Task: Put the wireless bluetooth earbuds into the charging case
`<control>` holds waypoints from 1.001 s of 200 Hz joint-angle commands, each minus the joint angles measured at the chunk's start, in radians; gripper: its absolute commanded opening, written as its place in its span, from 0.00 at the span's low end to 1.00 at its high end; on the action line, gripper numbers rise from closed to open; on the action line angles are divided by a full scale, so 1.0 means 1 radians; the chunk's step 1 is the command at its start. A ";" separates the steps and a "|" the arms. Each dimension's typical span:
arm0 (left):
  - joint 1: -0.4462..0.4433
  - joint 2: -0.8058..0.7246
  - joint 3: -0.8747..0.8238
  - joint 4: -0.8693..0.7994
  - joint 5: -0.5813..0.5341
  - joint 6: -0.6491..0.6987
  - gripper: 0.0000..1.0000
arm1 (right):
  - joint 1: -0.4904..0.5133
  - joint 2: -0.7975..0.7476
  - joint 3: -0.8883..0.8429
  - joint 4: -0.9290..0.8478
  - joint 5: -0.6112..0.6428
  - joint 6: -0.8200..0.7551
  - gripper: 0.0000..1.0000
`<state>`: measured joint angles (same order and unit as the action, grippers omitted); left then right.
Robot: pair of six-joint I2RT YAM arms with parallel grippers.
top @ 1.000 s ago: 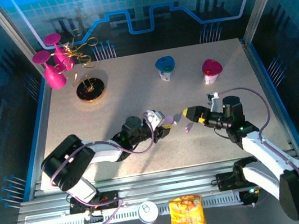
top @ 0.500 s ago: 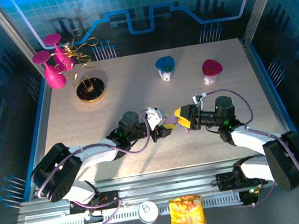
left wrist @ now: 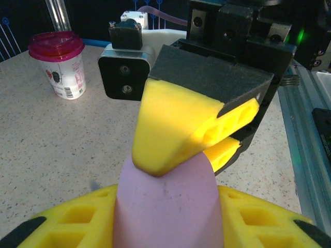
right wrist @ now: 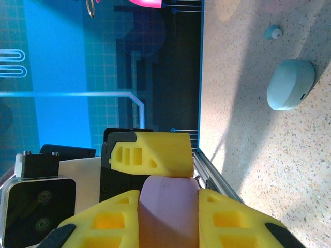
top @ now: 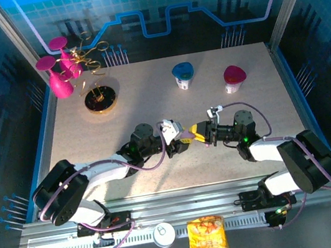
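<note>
The lilac charging case (top: 187,134) hangs above the table's middle, held from both ends. My left gripper (top: 179,140) is shut on it; in the left wrist view the case (left wrist: 166,201) fills the gap between the yellow fingers (left wrist: 77,217). My right gripper (top: 199,135) is shut on the far end, its fingers (left wrist: 178,126) pressing the case's tip. The right wrist view has the case (right wrist: 168,209) between my right fingers (right wrist: 227,217), with a left finger (right wrist: 155,152) over it. A pale blue case (right wrist: 290,84) and a pale blue earbud (right wrist: 272,33) lie on the table.
A blue-lidded cup (top: 183,75) and a pink-lidded cup (top: 234,78) stand at the back right. Magenta glasses (top: 57,78) and a gold stand on a black dish (top: 100,100) are at the back left. A snack bag (top: 208,240) and can (top: 164,233) rest on the front rail.
My right gripper has moved left to the lilac case and closed on its end. The left gripper has risen a little with the case.
</note>
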<state>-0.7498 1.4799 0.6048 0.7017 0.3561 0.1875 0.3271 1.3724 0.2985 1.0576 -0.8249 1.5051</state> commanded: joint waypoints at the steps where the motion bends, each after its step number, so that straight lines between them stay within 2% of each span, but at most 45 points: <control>1: 0.002 -0.009 -0.012 0.070 -0.015 0.013 0.55 | 0.008 0.001 -0.009 0.043 0.010 0.024 0.05; 12: 0.003 -0.009 -0.021 0.102 -0.029 0.002 0.73 | 0.005 -0.007 -0.008 0.044 0.020 0.029 0.05; 25: 0.005 -0.010 -0.038 0.161 -0.041 -0.025 0.89 | 0.001 -0.025 -0.006 0.048 0.035 0.045 0.05; 41: 0.016 -0.010 -0.057 0.258 -0.042 -0.089 0.99 | -0.006 -0.054 0.001 0.049 0.049 0.072 0.05; 57: 0.030 -0.010 -0.071 0.354 -0.035 -0.152 0.99 | -0.017 -0.094 0.005 0.042 0.068 0.108 0.04; 74: 0.033 -0.011 -0.067 0.385 -0.026 -0.160 0.99 | -0.020 -0.153 0.021 0.007 0.073 0.128 0.05; 118: 0.034 0.000 -0.037 0.511 -0.028 -0.199 0.89 | -0.023 -0.310 0.066 -0.157 0.124 0.118 0.05; 163: 0.034 0.052 0.004 0.598 0.017 -0.228 0.77 | -0.023 -0.374 0.053 -0.092 0.160 0.215 0.05; 200: 0.033 0.068 0.019 0.611 0.061 -0.241 0.70 | -0.021 -0.409 0.056 -0.124 0.166 0.213 0.05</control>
<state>-0.7219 1.5375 0.5892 1.2491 0.3756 -0.0292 0.3111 0.9936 0.3393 0.9340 -0.6685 1.6985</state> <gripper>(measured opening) 0.713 0.216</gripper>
